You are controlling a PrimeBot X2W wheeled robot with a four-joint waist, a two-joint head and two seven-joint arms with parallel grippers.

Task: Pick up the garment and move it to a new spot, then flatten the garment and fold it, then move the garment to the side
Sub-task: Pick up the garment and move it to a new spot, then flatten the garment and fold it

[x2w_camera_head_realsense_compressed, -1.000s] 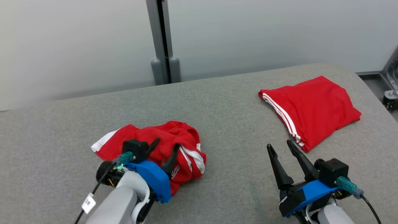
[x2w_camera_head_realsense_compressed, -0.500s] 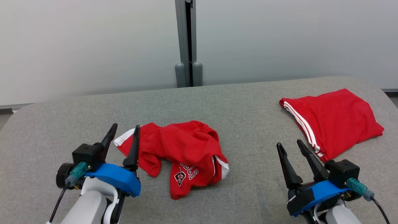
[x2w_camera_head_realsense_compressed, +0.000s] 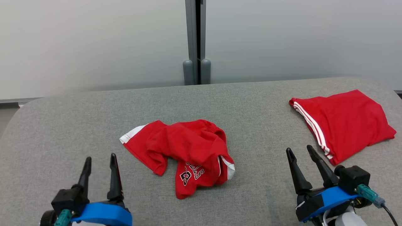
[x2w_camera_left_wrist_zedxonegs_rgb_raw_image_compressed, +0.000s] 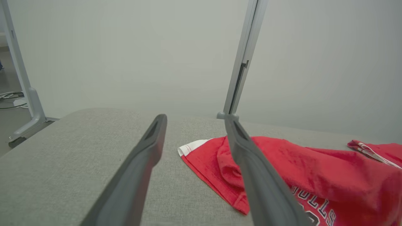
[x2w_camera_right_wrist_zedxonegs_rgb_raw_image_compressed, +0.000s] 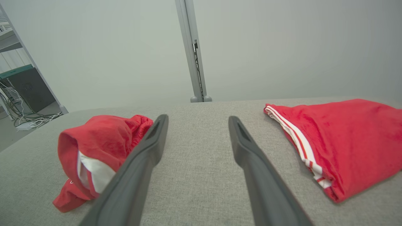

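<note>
— How many garments do we count?
— Two, both red, on the grey table (x2w_camera_head_realsense_compressed: 94,113): the crumpled garment (x2w_camera_head_realsense_compressed: 185,150) at centre, the folded garment (x2w_camera_head_realsense_compressed: 345,121) far right.
— Our grippers?
— Two, at the near edge, pointing away. The left gripper (x2w_camera_head_realsense_compressed: 100,157) and right gripper (x2w_camera_head_realsense_compressed: 298,148) are both spread and empty.

The head camera looks down on the counter (x2w_camera_head_realsense_compressed: 251,103) from its near edge, facing the far wall (x2w_camera_head_realsense_compressed: 94,40). Both wrist cameras sit low over it, sharing the crumpled garment (x2w_camera_head_realsense_compressed: 185,147).

Even diffuse light, soft shadows, sharp focus, wide-angle wrist distortion.
</note>
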